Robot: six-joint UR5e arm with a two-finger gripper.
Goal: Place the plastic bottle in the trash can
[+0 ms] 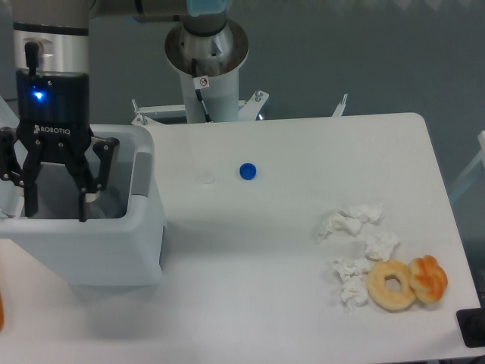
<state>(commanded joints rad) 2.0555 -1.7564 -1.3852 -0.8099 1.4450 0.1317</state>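
- my tool (pixel 55 216) hangs over the open mouth of the trash can (pixel 114 243), fingers spread apart and nothing between them.
- the plastic bottle cannot be made out; the can's interior behind my fingers is too dim to tell.
- the trash can stands at the left end of the table (pixel 288 265), a grey latch plate (pixel 141 174) on its right wall.
- a blue cap (pixel 247 171) lies mid-table, well apart from the can.
- crumpled tissues (pixel 356 243) lie at the right, touching a ring doughnut (pixel 392 285) just beside an orange pastry (pixel 429 278).
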